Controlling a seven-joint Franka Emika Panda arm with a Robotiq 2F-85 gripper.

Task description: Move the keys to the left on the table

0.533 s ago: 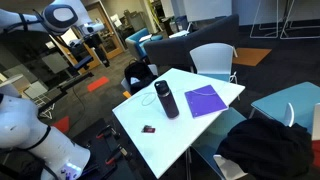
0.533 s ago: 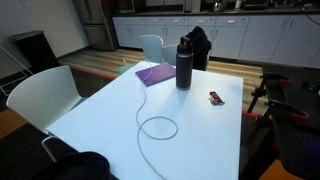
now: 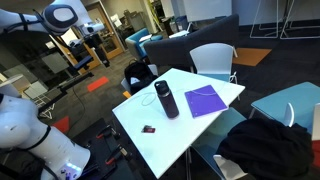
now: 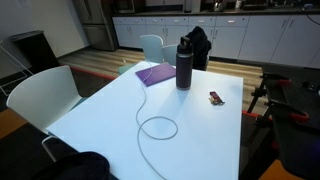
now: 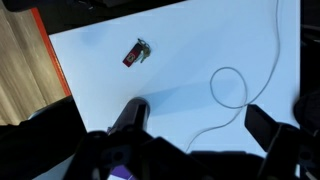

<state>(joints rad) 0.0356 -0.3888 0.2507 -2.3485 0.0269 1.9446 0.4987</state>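
Note:
The keys [image 5: 135, 52], a tiny dark bunch with a red part, lie on the white table [image 5: 200, 45] near its edge. They also show in both exterior views [image 3: 148, 129] [image 4: 216, 97]. My gripper [image 5: 197, 120] is open and empty, high above the table, with the keys well off to the upper left of its fingers in the wrist view. The robot arm [image 3: 60, 16] is raised at the upper left of an exterior view, away from the table [image 3: 175, 135] [image 4: 110, 110].
A tall dark bottle [image 3: 166, 98] [image 4: 184, 64] and a purple notebook [image 3: 206, 100] [image 4: 155, 73] sit on the table. A thin white cable loops across it [image 4: 158, 127] [image 5: 230, 85]. White chairs [image 3: 212, 60] [image 4: 40, 95], a black backpack [image 3: 138, 72] and a teal chair [image 3: 290, 100] surround it.

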